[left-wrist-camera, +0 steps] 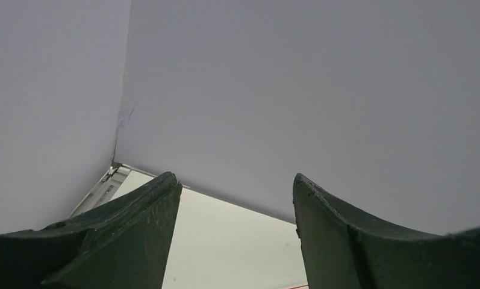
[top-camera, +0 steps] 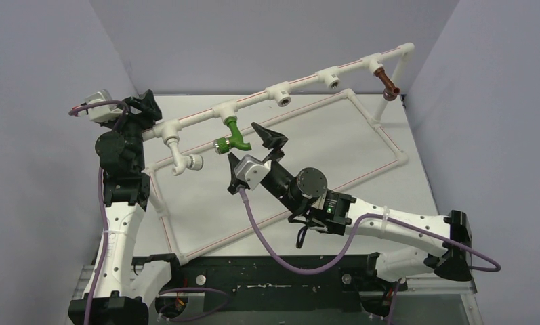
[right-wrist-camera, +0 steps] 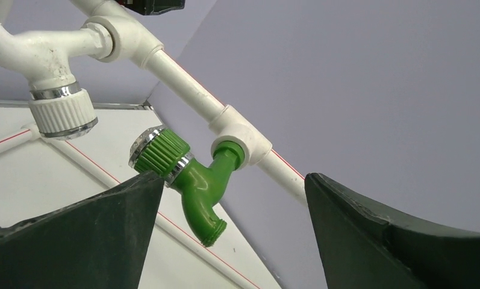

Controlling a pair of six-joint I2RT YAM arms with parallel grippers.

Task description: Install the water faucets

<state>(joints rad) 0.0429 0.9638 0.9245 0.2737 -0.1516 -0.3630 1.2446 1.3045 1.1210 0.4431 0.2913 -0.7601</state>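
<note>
Right arm: stretched from its base at the near right across the white table (top-camera: 321, 152) toward the centre, forearm low, wrist angled up at the raised rail.
Right gripper (top-camera: 242, 141): jaws spread wide, one on each side of the bright green plastic faucet (right-wrist-camera: 198, 186), clamped on nothing; in the wrist view the left jaw sits just in front of the ribbed knob, the right jaw well apart from it.
Green faucet: seated by its threaded end in a white tee socket (right-wrist-camera: 240, 135) on the raised rail, silver-rimmed knob pointing sideways, bent spout pointing down.
Left arm: folded upright at the near left, elbow high, wrist reaching in to the left end of the rail.
Left gripper (left-wrist-camera: 237, 180): jaws apart, nothing visible between them in its own view, only the grey wall and a strip of table beyond; contact with the rail impossible to tell from above.
Reddish-brown plastic faucet (top-camera: 389, 82): hanging from the tee at the far right end of the rail, spout down.
White plastic faucet with a silver collar (top-camera: 181, 157): on the rail just left of the green faucet.
White pipe frame (top-camera: 307, 81): raised rail running diagonally above a rectangular loop lying on the table; two tees between the green and reddish-brown faucets open.
</note>
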